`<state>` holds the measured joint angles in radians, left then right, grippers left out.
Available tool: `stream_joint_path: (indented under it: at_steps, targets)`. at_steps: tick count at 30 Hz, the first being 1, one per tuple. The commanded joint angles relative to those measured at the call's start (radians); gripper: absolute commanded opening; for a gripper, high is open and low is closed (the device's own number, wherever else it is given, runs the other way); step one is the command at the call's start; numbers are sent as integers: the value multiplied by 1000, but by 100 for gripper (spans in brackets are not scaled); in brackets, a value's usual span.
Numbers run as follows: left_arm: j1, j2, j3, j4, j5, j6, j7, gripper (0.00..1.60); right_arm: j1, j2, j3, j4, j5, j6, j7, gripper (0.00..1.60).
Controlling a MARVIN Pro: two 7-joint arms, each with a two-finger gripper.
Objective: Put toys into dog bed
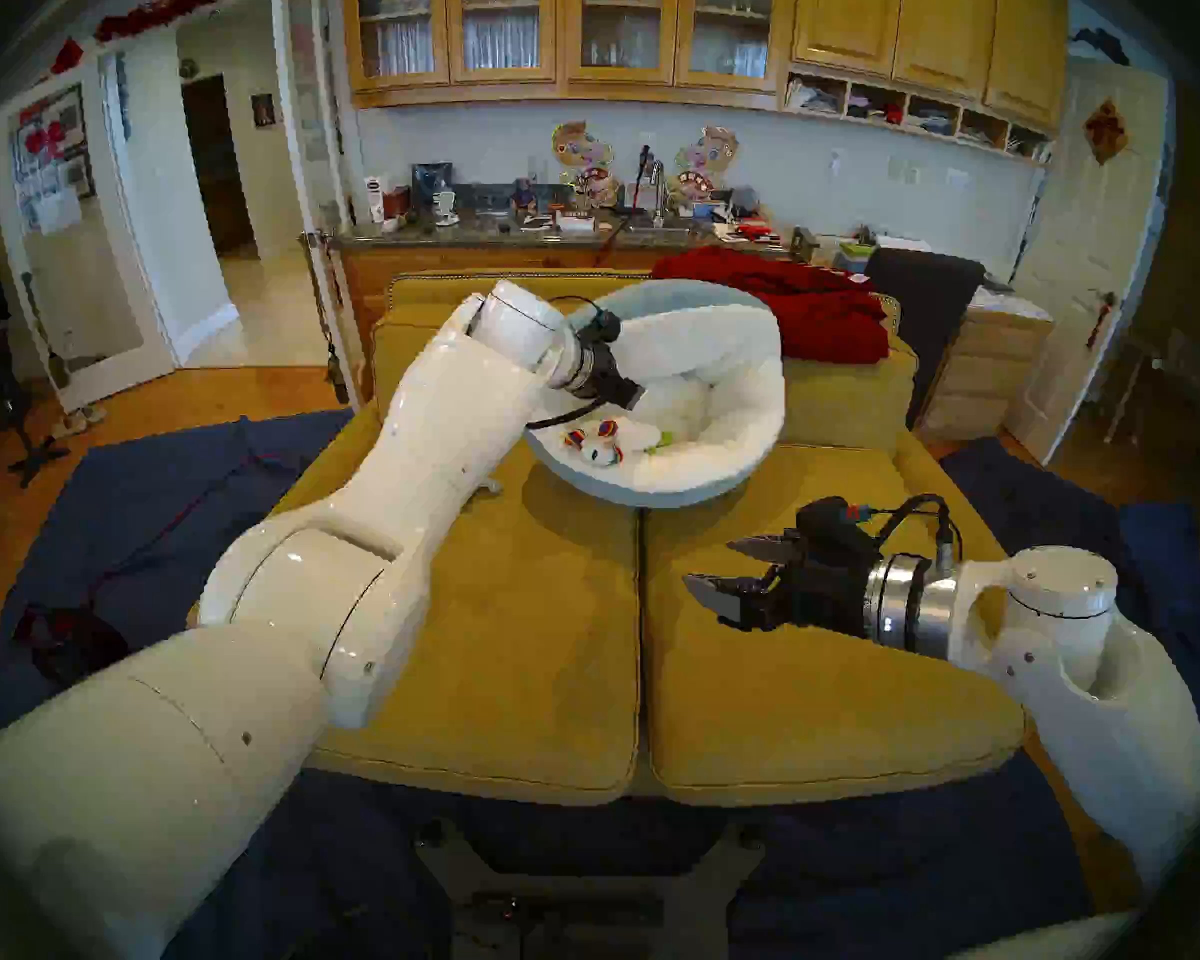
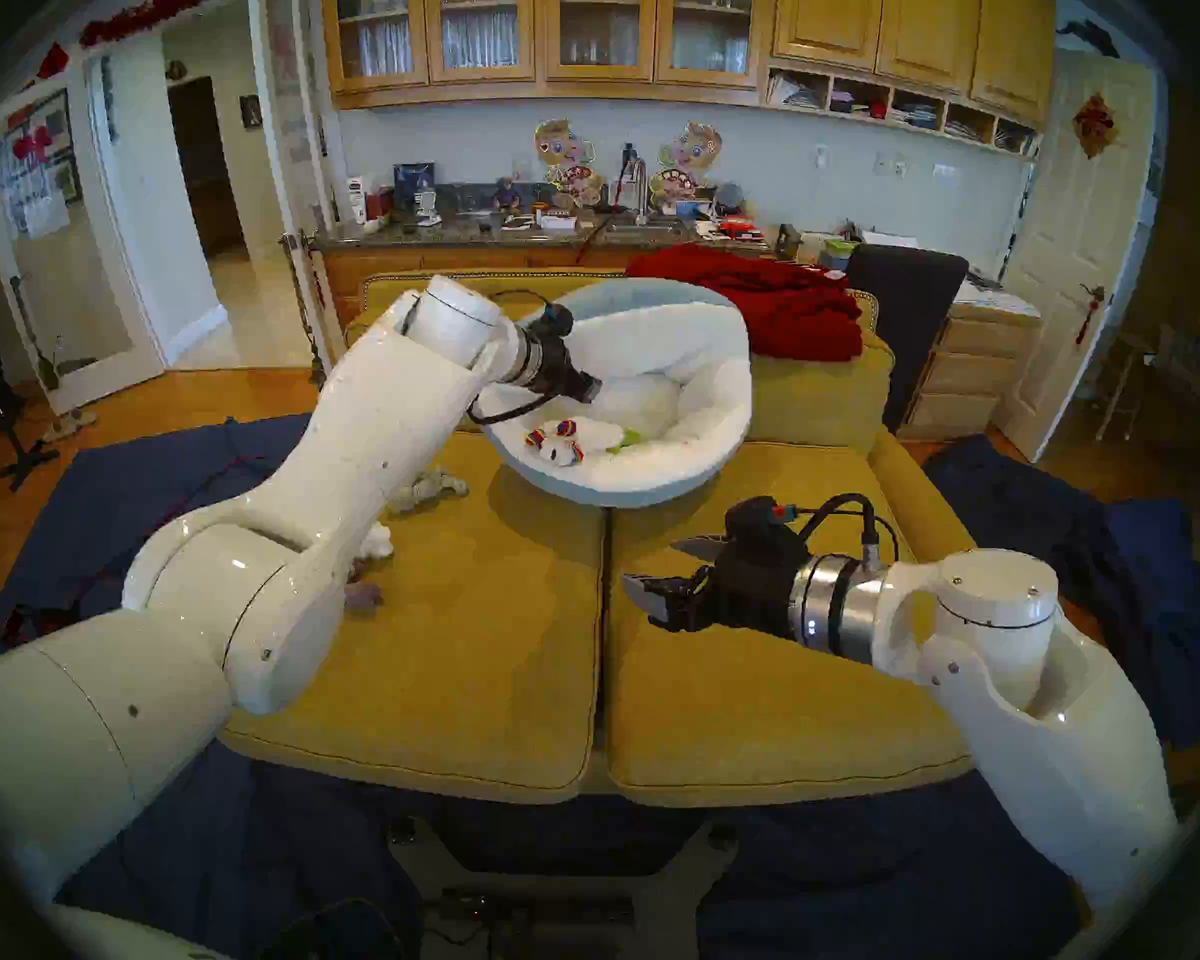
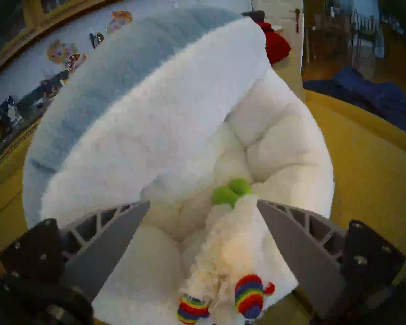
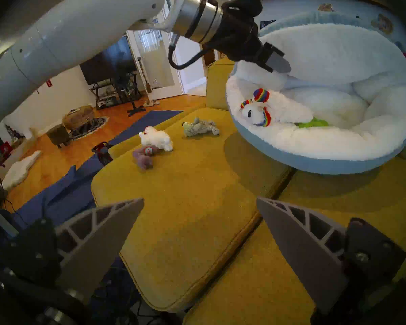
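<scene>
1. I see the dog bed [image 4: 338, 158] at the sofa's [image 4: 197, 223] back edge.
2. My left gripper [image 3: 203, 201] hangs over it, fingers spread wide, empty; my right gripper [image 4: 199, 201] is equally wide, empty.
3. The llama [image 4: 279, 108] lies inside; three plush toys [image 4: 156, 137] sit near the sofa's left edge.

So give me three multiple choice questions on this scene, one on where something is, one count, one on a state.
1. Where does the white llama lie?
A. in the dog bed
B. on the floor
C. in the right gripper

2. How many toys are on the sofa cushion?
A. one
B. three
C. five

3. How is the left gripper?
A. shut on the white llama
B. open
C. shut, empty

Key: A, it rests on the fleece; B, the white lamb, purple-grey plush and grey-beige plush; B, its fingers are apart, above the llama.
</scene>
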<state>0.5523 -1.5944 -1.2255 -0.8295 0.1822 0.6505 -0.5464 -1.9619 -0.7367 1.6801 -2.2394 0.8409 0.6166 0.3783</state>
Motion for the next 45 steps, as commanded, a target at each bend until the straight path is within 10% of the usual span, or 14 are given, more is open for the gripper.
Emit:
stream_joint_path:
  at_steps: [1,18,33,45]
  targets:
    - [-114,-16,-45,0,-26,-1,-52,160,18,-2,13,-20,1,-10,-1,160]
    - [-190,33,66,66,8,158,-288,160,17,-4,16,-24,1,-11,-4,160]
    - [-196,44,107,141,38,147,-338,157,17,-6,16,-25,1,-11,-5,160]
    - [-192,12,111,203,50,113,-332,125,16,-7,17,-26,0,-11,-5,160]
